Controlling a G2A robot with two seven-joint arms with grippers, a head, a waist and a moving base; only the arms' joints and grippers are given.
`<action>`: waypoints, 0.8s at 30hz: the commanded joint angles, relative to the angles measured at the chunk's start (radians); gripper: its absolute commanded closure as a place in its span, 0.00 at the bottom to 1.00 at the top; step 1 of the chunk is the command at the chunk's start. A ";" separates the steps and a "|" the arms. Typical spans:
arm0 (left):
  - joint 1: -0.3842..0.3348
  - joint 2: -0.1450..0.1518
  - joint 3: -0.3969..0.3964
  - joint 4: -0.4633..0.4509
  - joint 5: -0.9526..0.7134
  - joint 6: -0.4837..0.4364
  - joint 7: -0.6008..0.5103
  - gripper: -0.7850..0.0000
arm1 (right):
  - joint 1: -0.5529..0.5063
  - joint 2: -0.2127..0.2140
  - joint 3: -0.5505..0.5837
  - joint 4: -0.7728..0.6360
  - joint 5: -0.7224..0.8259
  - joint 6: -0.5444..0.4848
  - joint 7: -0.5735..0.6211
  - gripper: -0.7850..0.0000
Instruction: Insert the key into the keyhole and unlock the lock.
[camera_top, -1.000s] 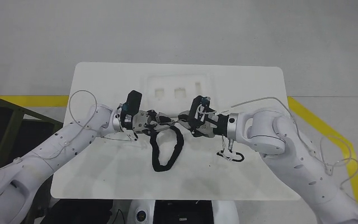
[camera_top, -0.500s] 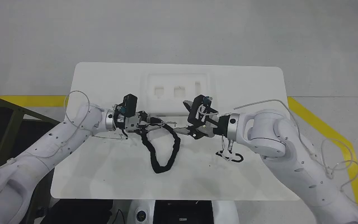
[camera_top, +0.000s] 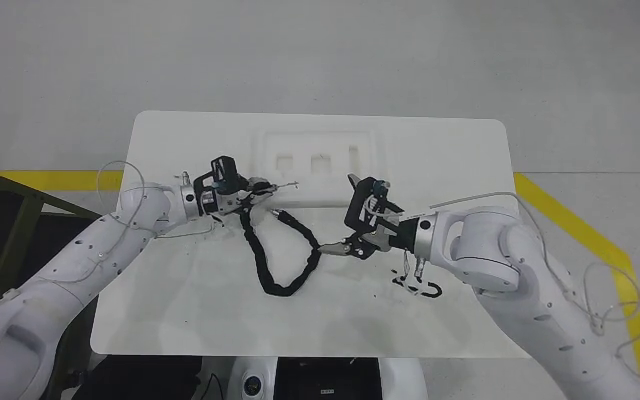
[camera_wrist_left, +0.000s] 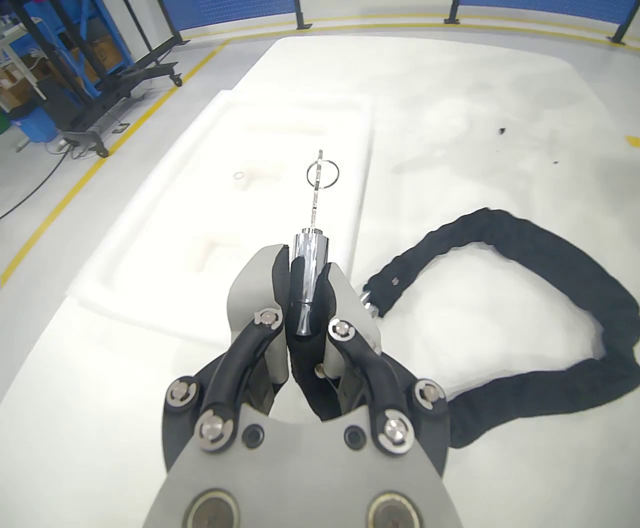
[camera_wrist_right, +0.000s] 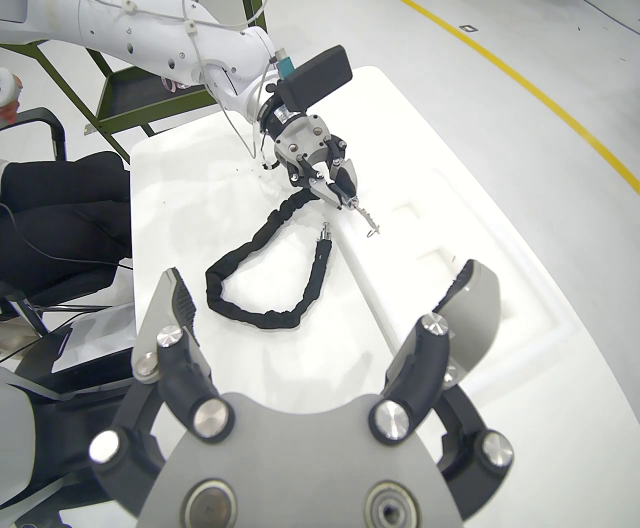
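Left fingers: my left fingers (camera_top: 248, 192) sit at the left middle of the counter (camera_top: 450, 310). They point right and are clamped tight on the lock.
Lock: the lock (camera_wrist_left: 310, 252) is a short chrome cylinder pinched between those fingers. Its end sticks out past the tips toward the right.
Key: the key (camera_wrist_left: 314, 207) is seated in the end of the lock, in line with it. Its shaft juts right, and a wire ring (camera_wrist_left: 323, 174) hangs at its outer end, over the near-left part of the tray.
Chain: the black sleeved chain (camera_wrist_right: 260, 317) runs from under my left fingers toward the near side. It curls round in a loop on the counter and bends back toward the far side. Its free end, a small metal pin (camera_wrist_right: 326, 231), lies on the counter just beside the tray's near edge, near the lock but apart from it.
Tray: the white foam tray (camera_top: 320, 140), with shallow recesses, lies at the far middle of the counter.
Right fingers: my right fingers (camera_top: 348, 247) are right of the loop, pointing left, spread wide with nothing between them. The chain's rightmost bend lies well below their tips, and they do not touch it.
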 joint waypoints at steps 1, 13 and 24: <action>0.009 0.001 -0.014 -0.007 0.000 0.007 -0.021 1.00 | -0.001 -0.001 -0.001 0.001 -0.002 -0.002 -0.003 0.00; 0.053 0.006 -0.099 -0.047 -0.011 0.025 -0.026 0.00 | -0.010 -0.003 0.006 0.004 -0.009 -0.006 -0.015 0.00; 0.069 0.016 -0.230 -0.019 -0.065 0.069 0.078 0.00 | -0.062 0.003 0.107 0.035 -0.186 0.061 -0.210 0.00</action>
